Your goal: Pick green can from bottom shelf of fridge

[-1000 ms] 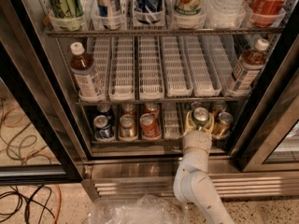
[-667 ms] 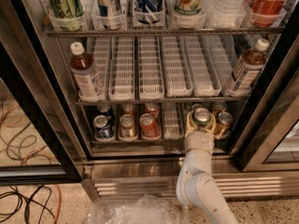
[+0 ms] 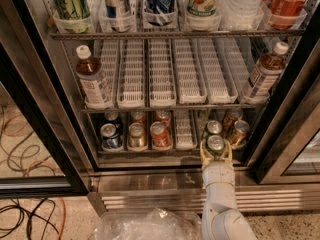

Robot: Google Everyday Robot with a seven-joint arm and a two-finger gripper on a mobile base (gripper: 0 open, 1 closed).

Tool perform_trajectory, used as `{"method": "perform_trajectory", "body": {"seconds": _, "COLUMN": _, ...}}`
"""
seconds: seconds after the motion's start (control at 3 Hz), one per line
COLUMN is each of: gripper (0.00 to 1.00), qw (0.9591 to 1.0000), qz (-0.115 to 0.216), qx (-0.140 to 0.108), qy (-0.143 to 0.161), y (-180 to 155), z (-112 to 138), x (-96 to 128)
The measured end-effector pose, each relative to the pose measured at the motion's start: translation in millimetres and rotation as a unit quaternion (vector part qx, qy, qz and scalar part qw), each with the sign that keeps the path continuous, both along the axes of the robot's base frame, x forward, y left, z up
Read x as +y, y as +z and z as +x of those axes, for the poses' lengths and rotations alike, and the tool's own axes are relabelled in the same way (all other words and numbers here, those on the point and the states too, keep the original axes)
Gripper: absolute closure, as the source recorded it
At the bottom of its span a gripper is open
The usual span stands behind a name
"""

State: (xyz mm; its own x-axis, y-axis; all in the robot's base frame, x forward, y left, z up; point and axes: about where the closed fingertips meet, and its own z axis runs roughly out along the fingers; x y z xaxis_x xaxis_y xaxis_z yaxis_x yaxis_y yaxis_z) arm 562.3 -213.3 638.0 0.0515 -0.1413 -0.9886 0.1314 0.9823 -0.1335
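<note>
The fridge (image 3: 40, 129) stands open, and its bottom shelf (image 3: 184, 130) holds short cans in white slotted lanes. My gripper (image 3: 216, 149) reaches up from below at the front right of that shelf. Its yellowish fingers (image 3: 203, 153) sit on both sides of the green can (image 3: 216, 143), whose silver top faces the camera, at the shelf's front edge. My white arm (image 3: 219, 194) crosses the steel base below it.
Another silver-topped can (image 3: 214, 128) stands just behind the held one, with bronze-orange cans (image 3: 239, 132) to its right. A red can (image 3: 159, 135), a tan can (image 3: 135, 135) and a blue can (image 3: 109, 137) stand to the left. Tea bottles (image 3: 93, 82) are on the rack above. Crumpled plastic (image 3: 145, 225) and cables (image 3: 22, 134) lie on the floor.
My gripper and the green can between its fingers have come a little forward and down toward the shelf's front edge. The can behind it has slid forward; the cans in the other lanes have not moved.
</note>
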Motion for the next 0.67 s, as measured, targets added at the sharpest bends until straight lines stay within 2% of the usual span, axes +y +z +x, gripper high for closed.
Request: {"method": "perform_trajectory", "body": {"seconds": 0.67, "gripper": 1.00, "qw": 0.9999, "qz": 0.007, "qx": -0.006, "qy": 0.010, "y": 5.8, "z": -9.5, "x": 2.2}}
